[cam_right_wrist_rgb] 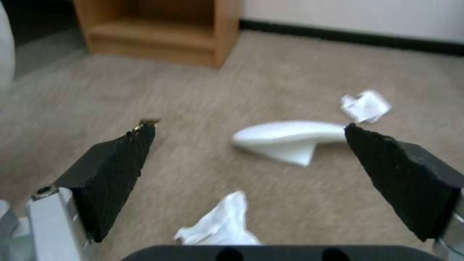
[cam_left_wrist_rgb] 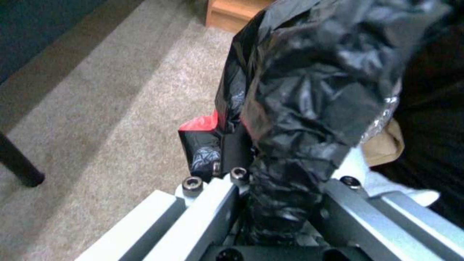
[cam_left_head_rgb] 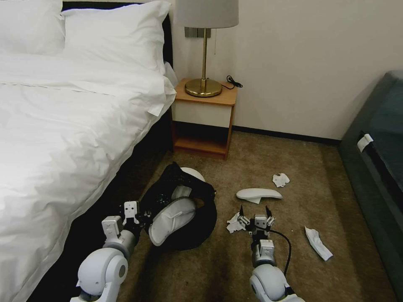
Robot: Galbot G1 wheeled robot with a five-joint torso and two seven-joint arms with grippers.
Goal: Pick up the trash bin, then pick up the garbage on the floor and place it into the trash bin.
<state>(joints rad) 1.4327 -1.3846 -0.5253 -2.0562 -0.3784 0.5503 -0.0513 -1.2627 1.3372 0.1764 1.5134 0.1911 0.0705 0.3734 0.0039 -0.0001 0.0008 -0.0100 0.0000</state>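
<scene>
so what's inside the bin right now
A white slipper lies in the bin's mouth, top side up. The left wrist view shows something red and brown paper against the black bag. Anything beneath the slipper is covered.

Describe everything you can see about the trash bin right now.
The trash bin is a small round bin lined with a crinkly, glossy black plastic bag. It is tipped so that its wide mouth faces the head camera, beside the bed and above the brown carpet. The left gripper is shut on its bagged rim, which the left wrist view shows bunched between the fingers. A white slipper lies inside, poking out of the mouth, with something red and a brown scrap at the rim.
</scene>
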